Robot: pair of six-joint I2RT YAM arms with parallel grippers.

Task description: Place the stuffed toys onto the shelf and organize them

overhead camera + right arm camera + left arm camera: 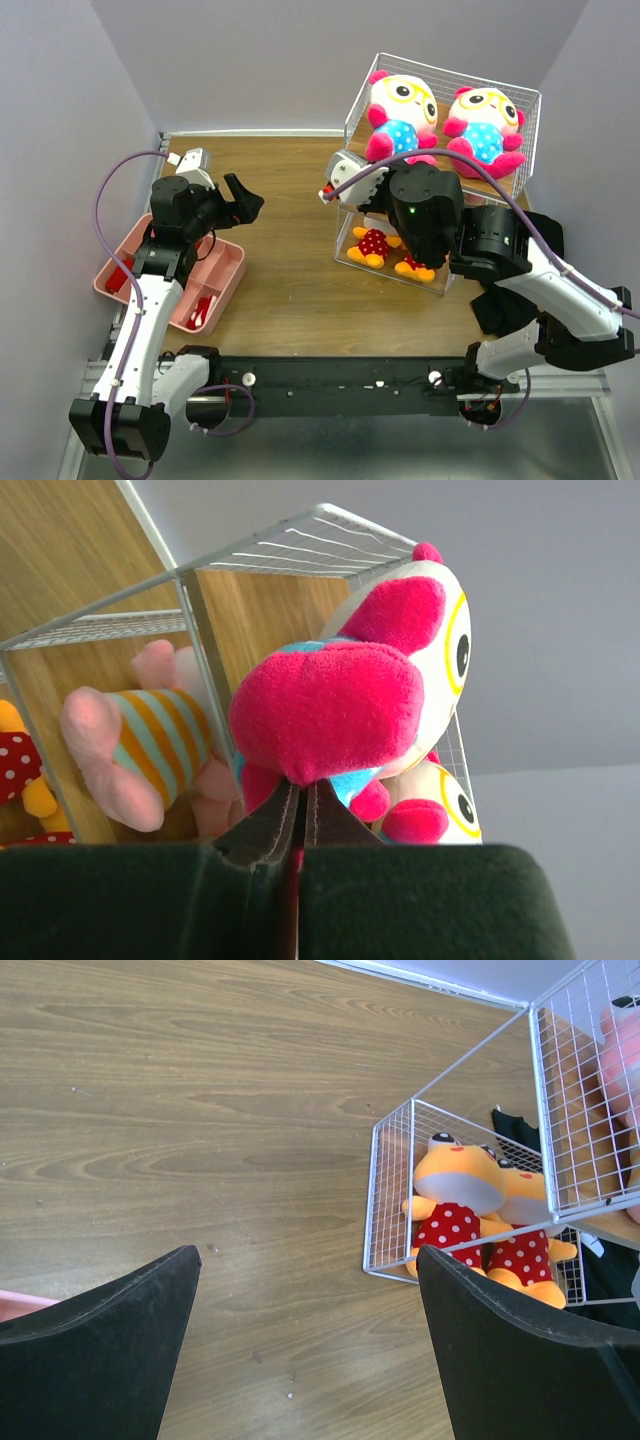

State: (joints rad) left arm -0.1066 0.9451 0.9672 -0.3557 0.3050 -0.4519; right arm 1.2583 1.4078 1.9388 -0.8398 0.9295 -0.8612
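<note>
Pink-limbed, white-faced toy [400,112] sits atop the shelf [358,102] at one o'clock, right gripper [300,786] with jaws together at its foot, left gripper [244,199] gaping at ten o'clock.

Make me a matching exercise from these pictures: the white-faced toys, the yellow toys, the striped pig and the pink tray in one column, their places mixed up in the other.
Things:
1. white-faced toys
2. yellow toys
3. striped pig
4. pink tray

Places:
A. bottom tier of the shelf
B. on the table, left of the shelf
C. top tier of the shelf
D. middle tier of the shelf

Pairs: 1-C, 2-A, 3-D, 4-B.
</note>
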